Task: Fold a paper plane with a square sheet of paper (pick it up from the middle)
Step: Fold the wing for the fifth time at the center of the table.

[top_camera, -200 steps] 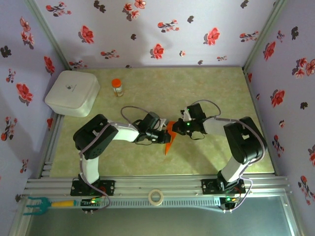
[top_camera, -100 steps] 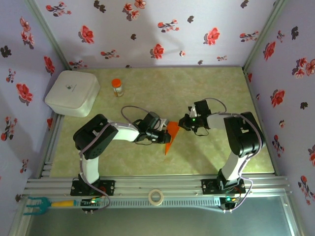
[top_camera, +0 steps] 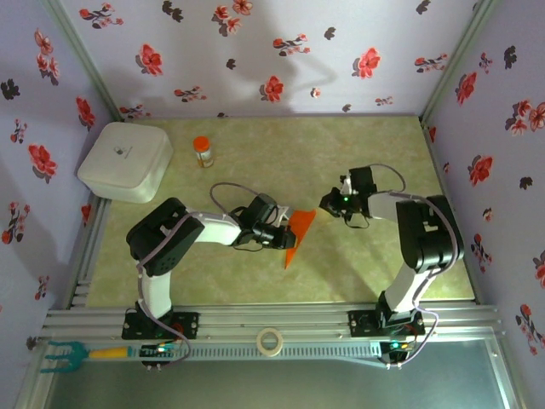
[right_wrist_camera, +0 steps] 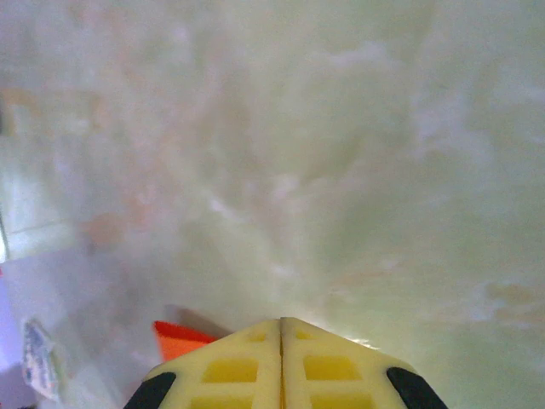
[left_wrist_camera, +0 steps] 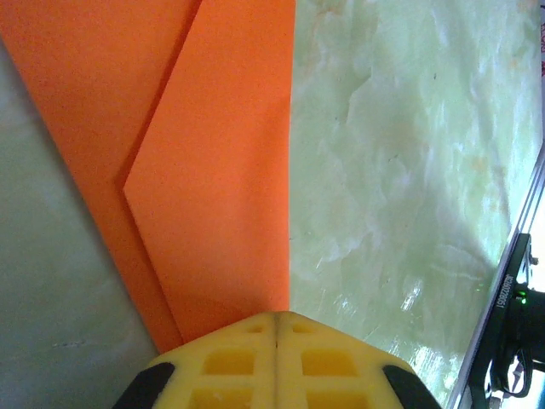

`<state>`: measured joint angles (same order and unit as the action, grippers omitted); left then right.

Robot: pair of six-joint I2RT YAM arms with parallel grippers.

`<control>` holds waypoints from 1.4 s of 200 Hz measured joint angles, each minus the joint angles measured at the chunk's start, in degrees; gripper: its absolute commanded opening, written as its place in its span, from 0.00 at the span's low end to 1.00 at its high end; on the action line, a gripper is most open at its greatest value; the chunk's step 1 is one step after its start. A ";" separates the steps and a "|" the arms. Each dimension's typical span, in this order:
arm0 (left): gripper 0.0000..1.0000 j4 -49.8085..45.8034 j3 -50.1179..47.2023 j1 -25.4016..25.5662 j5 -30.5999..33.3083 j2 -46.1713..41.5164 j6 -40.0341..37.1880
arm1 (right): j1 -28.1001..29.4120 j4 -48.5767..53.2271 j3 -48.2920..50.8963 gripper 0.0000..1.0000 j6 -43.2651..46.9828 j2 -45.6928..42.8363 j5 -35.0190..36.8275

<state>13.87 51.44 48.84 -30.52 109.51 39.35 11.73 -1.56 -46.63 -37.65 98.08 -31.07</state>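
both arms are built from bulky black joint housings joined by white link tubes. the left arm [top_camera: 183,239] has a thin grey cable [top_camera: 223,189] looping out beside its forearm, and the right arm [top_camera: 426,243] carries a similar loop [top_camera: 383,170] near its wrist. each stands on a black base block with small lights glowing at its foot, and a green light shows on the right wrist. the left tool [left_wrist_camera: 277,322] has two yellow fingers [left_wrist_camera: 230,362] moulded with square recesses and black corners behind. the right tool [right_wrist_camera: 281,324] has matching yellow fingers [right_wrist_camera: 230,368].
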 measured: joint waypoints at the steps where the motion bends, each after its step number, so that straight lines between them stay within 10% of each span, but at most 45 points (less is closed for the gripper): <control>1: 0.00 0.00 0.00 0.00 0.00 0.00 -0.02 | 0.02 -0.11 0.04 0.09 -0.11 -0.35 -0.09; 85: 0.00 -1.95 0.31 0.00 -0.15 -0.39 -1.01 | 10.56 -4.48 2.60 0.07 -2.19 -2.40 -6.03; 280: 0.00 -1.90 0.17 0.00 -0.20 -0.44 -0.96 | 3.26 -4.55 2.34 0.08 -1.77 -3.39 -4.74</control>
<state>11.97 51.62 48.84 -30.72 109.08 38.39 14.98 -6.11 -44.29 -39.42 94.70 -35.81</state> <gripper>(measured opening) 0.043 0.085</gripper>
